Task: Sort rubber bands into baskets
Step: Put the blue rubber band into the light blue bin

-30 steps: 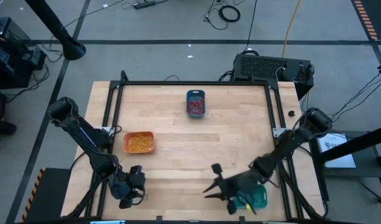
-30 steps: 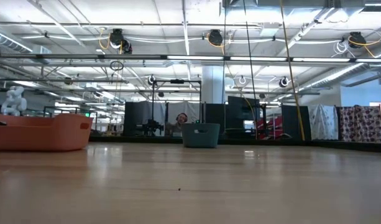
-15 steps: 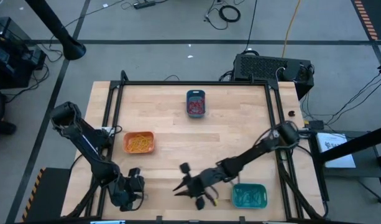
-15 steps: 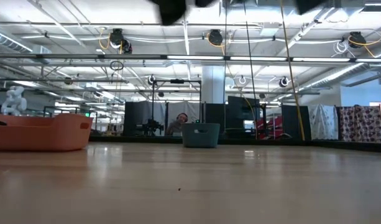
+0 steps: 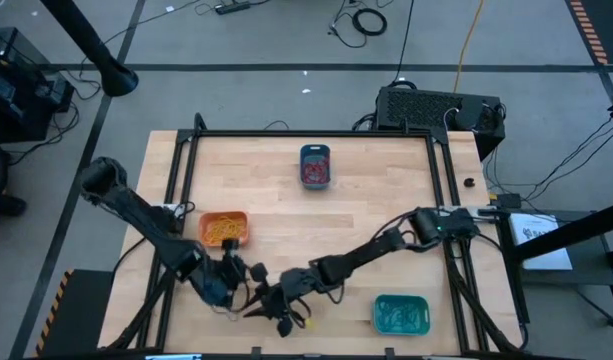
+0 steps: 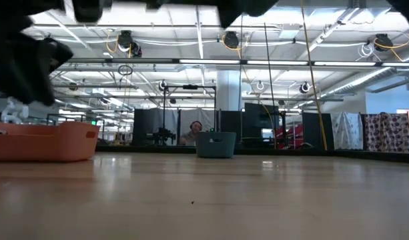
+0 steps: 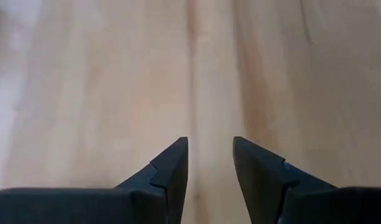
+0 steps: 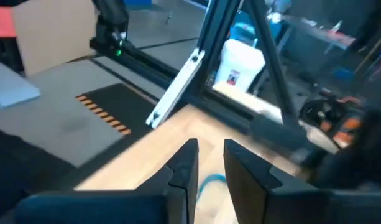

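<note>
High view showing the rubber bands point(image 5: 224, 232) lying as thin tangled loops, yellow-orange in the rounded orange plastic basket point(image 5: 202, 228) at the left and red in the narrow dark teal basket point(image 5: 315, 150) at the far side, with the wider turquoise basket point(image 5: 400, 300) sitting near the front right of the pale, smooth-grained wooden table point(image 5: 386, 200). Hovering beside the orange basket, the left gripper point(image 5: 236, 282) holding its dark wedge-shaped fingers point(image 7: 171, 168) spread over bare wood. Reaching in just beside it, the right gripper point(image 5: 269, 312), its grip impossible to tell.
</note>
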Controlling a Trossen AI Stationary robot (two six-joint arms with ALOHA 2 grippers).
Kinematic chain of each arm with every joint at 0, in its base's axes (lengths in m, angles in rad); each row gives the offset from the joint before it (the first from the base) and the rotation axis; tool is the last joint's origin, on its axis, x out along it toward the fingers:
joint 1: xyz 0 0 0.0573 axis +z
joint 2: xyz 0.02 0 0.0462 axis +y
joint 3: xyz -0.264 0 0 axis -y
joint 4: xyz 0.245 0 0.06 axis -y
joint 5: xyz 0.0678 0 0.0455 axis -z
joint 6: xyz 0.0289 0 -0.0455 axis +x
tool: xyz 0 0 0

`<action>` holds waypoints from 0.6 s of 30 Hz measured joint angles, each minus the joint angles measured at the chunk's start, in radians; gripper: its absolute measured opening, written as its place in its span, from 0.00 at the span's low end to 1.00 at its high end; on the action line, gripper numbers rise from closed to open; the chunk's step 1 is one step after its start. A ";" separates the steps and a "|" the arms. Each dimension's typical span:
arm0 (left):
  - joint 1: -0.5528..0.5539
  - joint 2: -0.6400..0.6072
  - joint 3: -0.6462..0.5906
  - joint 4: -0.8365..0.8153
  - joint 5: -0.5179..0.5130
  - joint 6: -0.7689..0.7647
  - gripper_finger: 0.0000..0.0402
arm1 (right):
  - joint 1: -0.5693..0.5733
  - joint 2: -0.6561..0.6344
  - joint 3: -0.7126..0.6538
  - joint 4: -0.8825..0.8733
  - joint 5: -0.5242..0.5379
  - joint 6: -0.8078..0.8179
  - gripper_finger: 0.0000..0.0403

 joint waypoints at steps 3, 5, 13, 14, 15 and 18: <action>0.039 -0.087 0.000 -0.073 0.016 0.043 0.33 | -0.031 0.022 0.015 0.010 -0.080 0.003 0.17; 0.044 -0.149 0.000 -0.153 0.019 0.028 0.33 | -0.050 0.036 0.015 0.047 -0.146 0.004 0.17; 0.019 -0.296 0.000 -0.388 0.015 -0.181 0.33 | -0.123 0.178 0.068 0.323 -0.179 0.130 0.17; 0.014 -0.297 0.000 -0.395 0.009 -0.186 0.33 | -0.130 0.205 0.101 0.319 -0.178 0.148 0.17; 0.012 -0.296 0.000 -0.394 0.003 -0.186 0.33 | -0.136 0.230 0.138 0.306 -0.178 0.160 0.17; 0.005 -0.291 0.000 -0.394 -0.003 -0.186 0.33 | -0.144 0.310 0.251 0.272 -0.190 0.193 0.17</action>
